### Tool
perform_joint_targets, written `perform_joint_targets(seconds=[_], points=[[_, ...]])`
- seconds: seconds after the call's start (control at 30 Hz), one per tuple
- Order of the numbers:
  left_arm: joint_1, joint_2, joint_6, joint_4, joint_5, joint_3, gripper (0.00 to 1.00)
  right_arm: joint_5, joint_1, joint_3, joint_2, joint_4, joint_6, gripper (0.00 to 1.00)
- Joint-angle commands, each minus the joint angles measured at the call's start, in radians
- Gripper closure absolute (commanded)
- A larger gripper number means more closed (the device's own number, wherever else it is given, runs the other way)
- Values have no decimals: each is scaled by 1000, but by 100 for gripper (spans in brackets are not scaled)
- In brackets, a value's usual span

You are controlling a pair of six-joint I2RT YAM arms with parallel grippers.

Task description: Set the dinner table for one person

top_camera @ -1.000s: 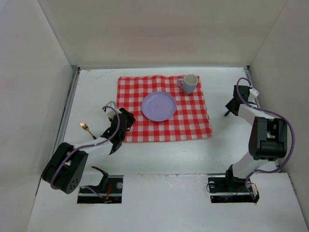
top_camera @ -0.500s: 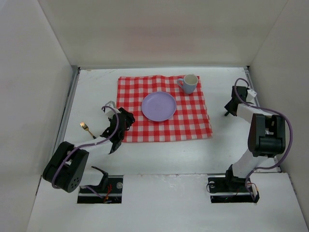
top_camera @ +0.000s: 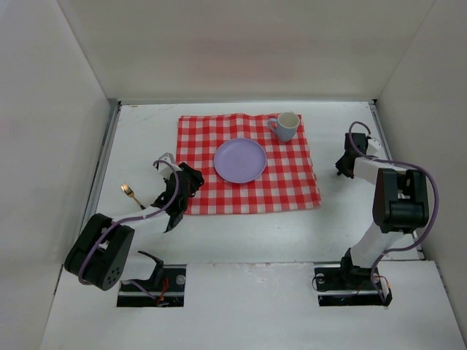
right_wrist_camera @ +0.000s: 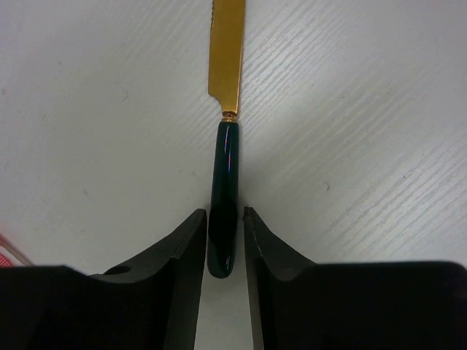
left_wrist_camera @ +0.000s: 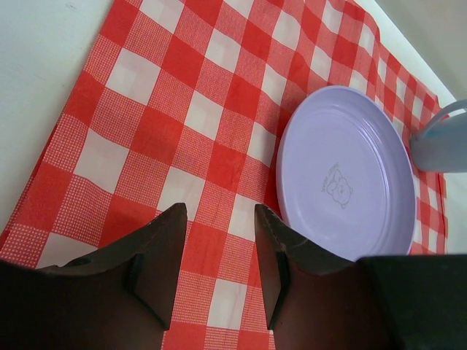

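My right gripper [right_wrist_camera: 224,213] is clamped on the knife [right_wrist_camera: 224,157] handle, at 3 o'clock of the cloth [top_camera: 248,191]. My left gripper [left_wrist_camera: 219,219] hangs parted and empty at its 8 o'clock. The white surface [top_camera: 241,233] lies beneath everything.

You see a knife [right_wrist_camera: 225,160] with a shiny gold metal blade and glossy dark handle; the dinner table [right_wrist_camera: 350,109] looks matt, the checked cloth [left_wrist_camera: 182,131] woven, the plate [left_wrist_camera: 343,175] smooth plastic.
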Motion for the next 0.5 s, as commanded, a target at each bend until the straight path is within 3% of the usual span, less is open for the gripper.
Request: perform_joint_targets(seconds=[0.0,0.27,0.47], points=[[12,-10,-11,46,6,-12,60,10,16,-6,12,27,23,87],[9,-8,-11,46,6,-11,60,94,66,-34,-215,51,3,90],[10,-16,-11,46,6,-12,60,64,193,-43,-345,12,-20,90]])
